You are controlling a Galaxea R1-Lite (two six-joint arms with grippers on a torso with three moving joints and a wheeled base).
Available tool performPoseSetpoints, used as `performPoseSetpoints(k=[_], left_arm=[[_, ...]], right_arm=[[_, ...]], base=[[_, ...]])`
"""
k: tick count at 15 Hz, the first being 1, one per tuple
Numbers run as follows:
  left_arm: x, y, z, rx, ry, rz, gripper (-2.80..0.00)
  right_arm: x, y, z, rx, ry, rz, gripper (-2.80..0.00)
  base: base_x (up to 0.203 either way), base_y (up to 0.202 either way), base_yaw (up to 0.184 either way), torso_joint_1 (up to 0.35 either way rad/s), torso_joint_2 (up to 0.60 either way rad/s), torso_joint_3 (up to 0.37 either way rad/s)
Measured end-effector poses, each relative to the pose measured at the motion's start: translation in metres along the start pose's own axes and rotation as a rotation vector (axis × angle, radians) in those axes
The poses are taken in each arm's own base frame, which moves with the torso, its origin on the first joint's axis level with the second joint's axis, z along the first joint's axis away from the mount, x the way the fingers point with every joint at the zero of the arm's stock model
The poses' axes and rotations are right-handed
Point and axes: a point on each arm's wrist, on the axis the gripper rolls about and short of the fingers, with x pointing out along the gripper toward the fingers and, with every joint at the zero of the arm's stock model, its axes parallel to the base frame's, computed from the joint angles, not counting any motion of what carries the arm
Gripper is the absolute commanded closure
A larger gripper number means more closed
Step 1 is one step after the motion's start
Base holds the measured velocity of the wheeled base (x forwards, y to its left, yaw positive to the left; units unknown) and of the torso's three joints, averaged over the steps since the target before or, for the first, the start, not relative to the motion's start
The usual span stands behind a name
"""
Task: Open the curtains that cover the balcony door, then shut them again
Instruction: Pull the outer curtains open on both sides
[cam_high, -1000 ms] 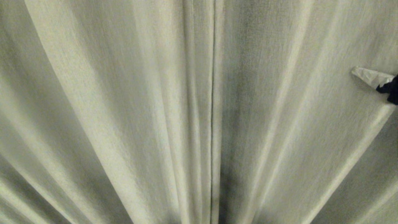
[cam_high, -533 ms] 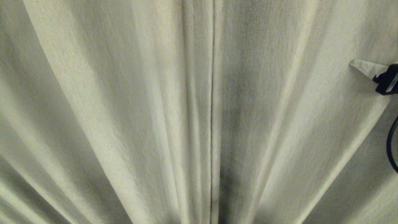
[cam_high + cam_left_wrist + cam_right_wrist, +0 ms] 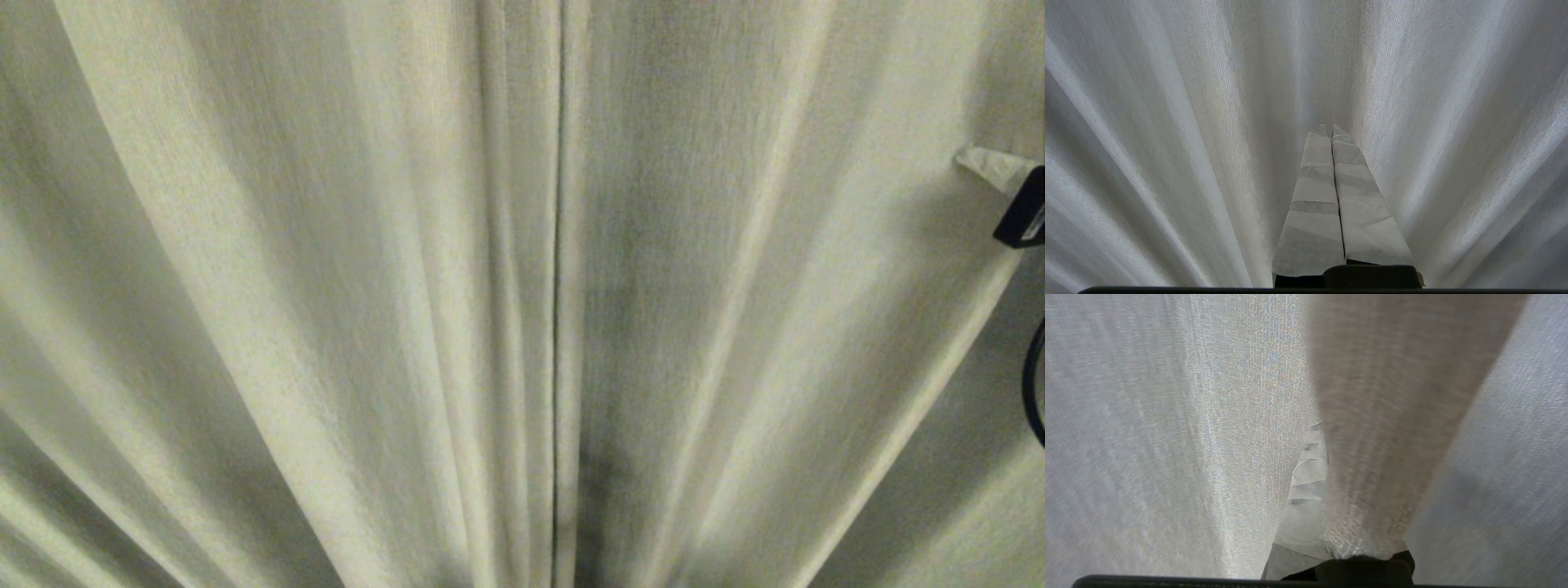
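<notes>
The cream-beige curtains (image 3: 326, 286) fill the head view. Their two panels meet at a hemmed vertical seam (image 3: 560, 245) in the middle. The balcony door is hidden behind them. At the far right edge, my right gripper (image 3: 1000, 170) reaches into the right panel. In the right wrist view this gripper (image 3: 1327, 433) is shut on a pleat of the curtain (image 3: 1384, 416). The pleat runs between the jaws and hides one of them, leaving one tape-wrapped finger (image 3: 1306, 473) showing. My left gripper (image 3: 1332, 128) is shut on nothing and points at the drape (image 3: 1167, 143) just ahead.
A black cable loop (image 3: 1035, 384) hangs at the right edge of the head view, below the right wrist's black body (image 3: 1024, 214). Fabric surrounds both grippers on all sides.
In the head view my right gripper has shifted toward the right edge and slightly up, and the pleat beside it has drawn that way. The left arm has not moved.
</notes>
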Motion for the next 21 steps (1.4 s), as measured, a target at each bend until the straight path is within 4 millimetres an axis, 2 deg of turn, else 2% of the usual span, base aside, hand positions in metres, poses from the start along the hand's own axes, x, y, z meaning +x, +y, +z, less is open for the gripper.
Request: performPoseSetpoints(k=[7, 21], left_arm=[[0.0, 0.0, 0.0, 0.0, 0.0, 0.0, 0.0], [0.0, 0.0, 0.0, 0.0, 0.0, 0.0, 0.0]], right_arm=[[-0.009, -0.002, 0.007, -0.006, -0.027, -0.02, 0.0], [-0.033, -0.05, 0.015, -0.063, -0.036, -0.289, 0.0]], base=[[0.0, 0.0, 0.0, 0.0, 0.0, 0.0], [0.0, 0.0, 0.0, 0.0, 0.0, 0.0]])
